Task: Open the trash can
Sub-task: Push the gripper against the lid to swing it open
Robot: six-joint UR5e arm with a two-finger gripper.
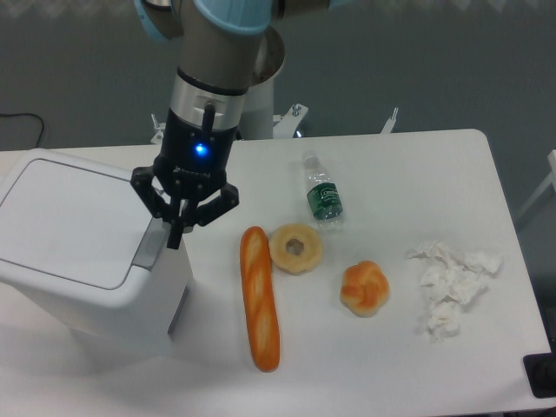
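**Gripper poised at the trash can's grey tab, lid still down**

The trash can [82, 248] stands at the left edge of the tabletop [417, 174], a large white boxy bin with rounded corners. Its flat lid [74, 217] lies closed, and the grey push-button tab [150, 246] sits on the lid's right-hand side, facing the middle of the tabletop.

The gripper [175, 239] hangs from the arm over the bin's right edge, pointing downward, a blue light glowing on its body. Its jaws are clenched together into a single narrow tip with nothing between them. That tip lies right at the upper end of the grey tab; whether it actually touches the tab cannot be told from this view.

To the right of the bin, toward the middle of the tabletop, a long baguette [260, 297] lies lengthwise, running from near the middle toward the front edge. Just beside its upper end sits a pale ring-shaped bagel [295, 248], close to the baguette but apart from it. A small plastic bottle [322, 195] with a green label lies on its side just behind the bagel, toward the back edge. A knotted golden bun [364, 287] rests to the right of the bagel, well apart from it. Crumpled white tissue [450, 285] lies near the right edge.
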